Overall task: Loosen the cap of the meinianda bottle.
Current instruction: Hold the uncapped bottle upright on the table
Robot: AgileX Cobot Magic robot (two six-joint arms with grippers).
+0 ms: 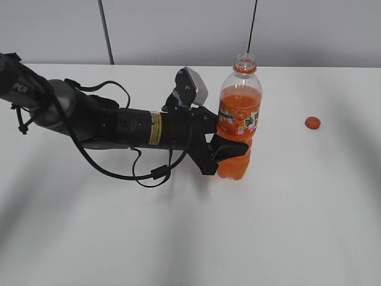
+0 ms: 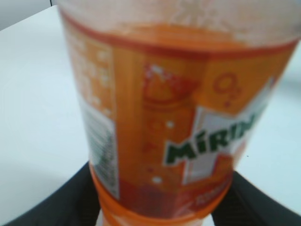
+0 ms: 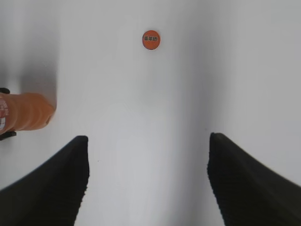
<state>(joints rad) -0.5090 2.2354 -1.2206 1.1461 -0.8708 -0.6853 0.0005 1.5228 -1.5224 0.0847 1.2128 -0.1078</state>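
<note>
Small round orange plastic cap (image 1: 312, 123) already off, lay on white bench (image 1: 297, 226) right of frame. My left end effector (image 1: 229, 149) pinched tall clear orange-drink bottle (image 1: 239, 113), centre. Right end effector (image 3: 148, 179) spread, empty. I judged task done.

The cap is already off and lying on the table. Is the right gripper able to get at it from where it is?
Probably yes: the right gripper is open, and only bare table lies between it and the cap.

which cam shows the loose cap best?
Right wrist view: the cap lies top-up on the table, unobstructed, its marking visible. Exterior view shows it small, right of the bottle. Left wrist view misses it.
</note>
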